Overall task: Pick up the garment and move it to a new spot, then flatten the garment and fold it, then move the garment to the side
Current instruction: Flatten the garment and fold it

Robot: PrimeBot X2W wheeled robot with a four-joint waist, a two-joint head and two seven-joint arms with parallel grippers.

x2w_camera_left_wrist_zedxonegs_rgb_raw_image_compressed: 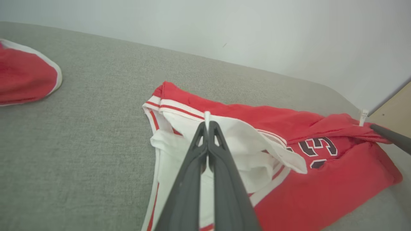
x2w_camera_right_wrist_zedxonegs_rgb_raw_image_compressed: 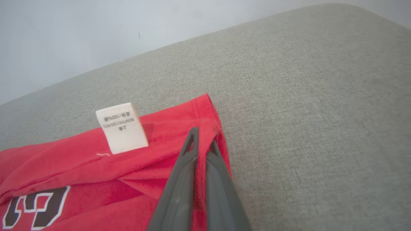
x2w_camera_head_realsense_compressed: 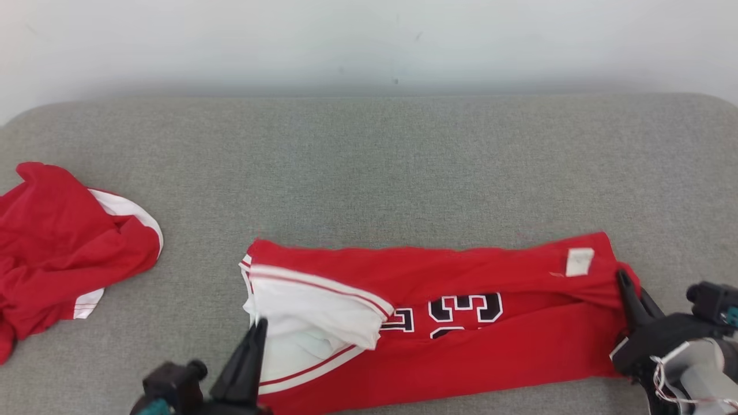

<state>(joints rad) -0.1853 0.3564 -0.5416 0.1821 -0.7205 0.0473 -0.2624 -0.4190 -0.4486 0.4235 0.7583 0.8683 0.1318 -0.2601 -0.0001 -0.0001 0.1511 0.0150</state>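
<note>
The garment (x2w_camera_head_realsense_compressed: 490,351), a red jersey with white trim and a dark number (x2w_camera_head_realsense_compressed: 464,308), lies on the grey tabletop (x2w_camera_head_realsense_compressed: 369,167) as one long band stretched between the two hands. It looks already picked up, placed and spread, and doubled at least once lengthwise (the upper layer drapes over the number and half hides it).

The left hand (x2w_camera_head_realsense_compressed: 260,324) has its fingers pressed together on the white armhole end. In the left wrist view a thin sliver of white cloth shows between the tips of the left hand (x2w_camera_left_wrist_zedxonegs_rgb_raw_image_compressed: 207,126), so I read it as pinching that white layer.

The right hand (x2w_camera_head_realsense_compressed: 622,279) is at the opposite end, fingers together on the red edge just below the white label (x2w_camera_head_realsense_compressed: 579,261). In the right wrist view red fabric runs up between the fingers of the right hand (x2w_camera_right_wrist_zedxonegs_rgb_raw_image_compressed: 200,141), so this also looks like a pinch.

I judge the task to be midway through the folding step. The white end by the left hand is rumpled, not flat, and the band is long, so a crosswise fold probably remains, then the move aside. A second red garment (x2w_camera_head_realsense_compressed: 63,242) sits crumpled well out beyond the left hand.
</note>
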